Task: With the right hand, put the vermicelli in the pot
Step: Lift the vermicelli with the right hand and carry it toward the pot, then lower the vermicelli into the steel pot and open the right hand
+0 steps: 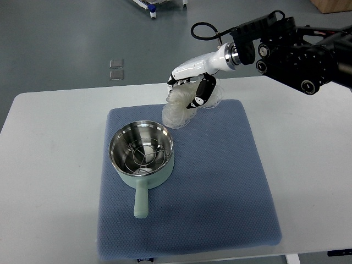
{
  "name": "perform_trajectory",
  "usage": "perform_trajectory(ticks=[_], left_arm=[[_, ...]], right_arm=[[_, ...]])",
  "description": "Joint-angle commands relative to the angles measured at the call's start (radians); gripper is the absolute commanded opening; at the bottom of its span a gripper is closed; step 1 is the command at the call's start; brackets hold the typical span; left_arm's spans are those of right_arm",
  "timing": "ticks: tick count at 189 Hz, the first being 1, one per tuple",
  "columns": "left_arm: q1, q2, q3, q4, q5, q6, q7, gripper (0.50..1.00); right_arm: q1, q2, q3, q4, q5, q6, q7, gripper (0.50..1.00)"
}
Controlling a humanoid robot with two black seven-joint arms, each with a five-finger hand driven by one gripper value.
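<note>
White hand, black jointed arm

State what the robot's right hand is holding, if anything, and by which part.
The right hand holds the bundle of vermicelli, its fingers closed on the bundle's upper part; the lower end hangs beside the pot.

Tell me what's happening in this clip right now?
The robot's right hand comes in from the right and is closed on a bundle of white vermicelli, held just above the blue mat, beyond and to the right of the pot. The pot sits on the mat with its pale green handle pointing toward the robot; only a wire rack shows inside, so the vermicelli is not in yet. The left arm is out of view.
</note>
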Motion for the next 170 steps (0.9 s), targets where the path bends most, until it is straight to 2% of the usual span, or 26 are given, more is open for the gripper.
perform_trajectory(ticks=[1, 55, 88, 112, 120, 138, 148, 157, 170], left_arm=[[0.0, 0.0, 0.0, 0.0, 0.0, 0.0, 0.0, 1.0], [0.0, 0.0, 0.0, 0.0, 0.0, 0.0, 0.0, 1.0], [0.0, 0.0, -0.001, 0.0, 0.0, 0.0, 0.0, 1.0], [0.0, 0.0, 0.0, 0.0, 0.0, 0.0, 0.0, 1.0], [0.0, 0.0, 0.0, 0.0, 0.0, 0.0, 0.0, 1.0], [0.0, 0.0, -0.001, 0.0, 0.0, 0.0, 0.0, 1.0], [0.0, 0.0, 0.0, 0.0, 0.0, 0.0, 0.0, 1.0], [0.0, 0.0, 0.0, 0.0, 0.0, 0.0, 0.0, 1.0], [0.0, 0.0, 0.0, 0.0, 0.0, 0.0, 0.0, 1.0]], right_arm=[[0.062, 0.036, 0.01, 0.011, 0.046, 0.032, 0.001, 0.5], [0.128, 0.234, 0.032, -0.001, 0.112, 0.038, -0.014, 0.5], [0.085, 0.237, 0.021, -0.039, 0.106, 0.026, -0.022, 0.504], [0.025, 0.237, 0.02, -0.047, 0.104, 0.024, -0.068, 0.543], [0.01, 0.237, 0.02, -0.047, 0.104, 0.022, -0.069, 0.568], [-0.019, 0.237, 0.02, -0.047, 0.104, 0.007, -0.071, 0.58], [-0.033, 0.237, 0.02, -0.047, 0.104, 0.004, -0.071, 0.617], [-0.042, 0.237, 0.021, -0.047, 0.104, 0.003, -0.071, 0.68], [-0.045, 0.237, 0.024, -0.047, 0.106, -0.001, -0.071, 0.711]])
